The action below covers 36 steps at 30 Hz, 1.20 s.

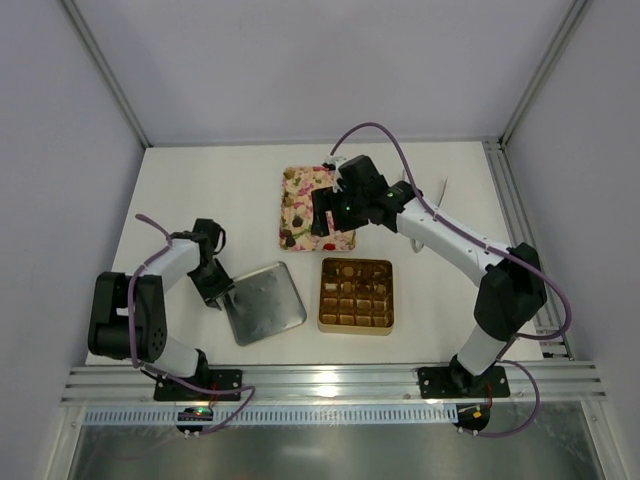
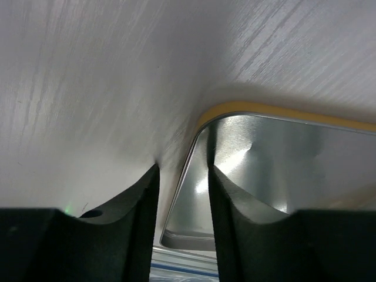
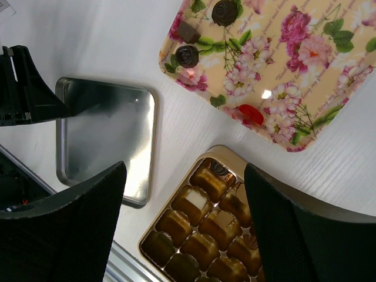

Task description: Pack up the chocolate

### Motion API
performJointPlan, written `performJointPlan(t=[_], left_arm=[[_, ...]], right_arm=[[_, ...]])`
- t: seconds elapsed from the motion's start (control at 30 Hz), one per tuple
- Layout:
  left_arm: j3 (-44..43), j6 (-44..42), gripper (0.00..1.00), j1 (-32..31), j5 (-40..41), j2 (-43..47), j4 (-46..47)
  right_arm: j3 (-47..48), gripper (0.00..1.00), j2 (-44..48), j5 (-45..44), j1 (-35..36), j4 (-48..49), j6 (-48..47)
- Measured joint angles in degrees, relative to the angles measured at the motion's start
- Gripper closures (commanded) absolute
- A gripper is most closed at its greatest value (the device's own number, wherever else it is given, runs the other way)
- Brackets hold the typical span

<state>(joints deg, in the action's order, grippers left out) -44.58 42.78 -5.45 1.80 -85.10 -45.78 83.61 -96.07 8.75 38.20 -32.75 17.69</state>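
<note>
Silver metal lid (image 1: pixel 262 302) lies nearest, your left gripper (image 2: pixel 182 170) astride its rim, grip impossible to tell; next the gold-brown gridded square box (image 1: pixel 356 295), then chocolate (image 3: pixel 188 56) on the pink floral rectangular tray (image 3: pixel 329 64) under your empty, wide-spread right gripper (image 3: pixel 183 173).

**Centre of bench:** the floral tray (image 1: pixel 305 185) lies toward the far edge and the gold box (image 1: pixel 321 300) toward the near edge. The metal lid (image 1: pixel 265 305) sits just left of the box, and only narrow strips of bare table (image 1: pixel 200 180) separate the three.

**Obstacles:** the right gripper (image 1: pixel 328 215), jaws wide apart, overhangs the tray's near right corner together with its arm. The left gripper (image 1: pixel 218 298) straddles the lid's left rim.

**Open room:** the far edge, the far-left corner and the right edge.
</note>
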Motion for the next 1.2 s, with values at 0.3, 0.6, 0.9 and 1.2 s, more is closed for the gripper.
performJointPlan(t=[0.3, 0.6, 0.9, 1.2], left_arm=[[-3.8, -4.0, 0.95, 0.2, -1.9, -4.6, -1.4], [-8.4, -8.9, 1.00, 0.3, -2.6, -9.1, -4.0], [-13.0, -15.0, 1.00, 0.3, -1.8, -10.0, -4.7], [-16.0, -17.8, 1.00, 0.3, -1.8, -6.6, -6.6]], right_arm=[[0.0, 0.19, -3.8, 1.0, 0.8, 1.0, -0.7], [1.4, 0.19, -7.9, 3.3, 0.9, 0.7, -3.0], [5.2, 0.20, -12.3, 6.1, 2.3, 0.5, -5.0], [9.3, 0.22, -17.2, 9.0, 4.2, 0.5, -4.8]])
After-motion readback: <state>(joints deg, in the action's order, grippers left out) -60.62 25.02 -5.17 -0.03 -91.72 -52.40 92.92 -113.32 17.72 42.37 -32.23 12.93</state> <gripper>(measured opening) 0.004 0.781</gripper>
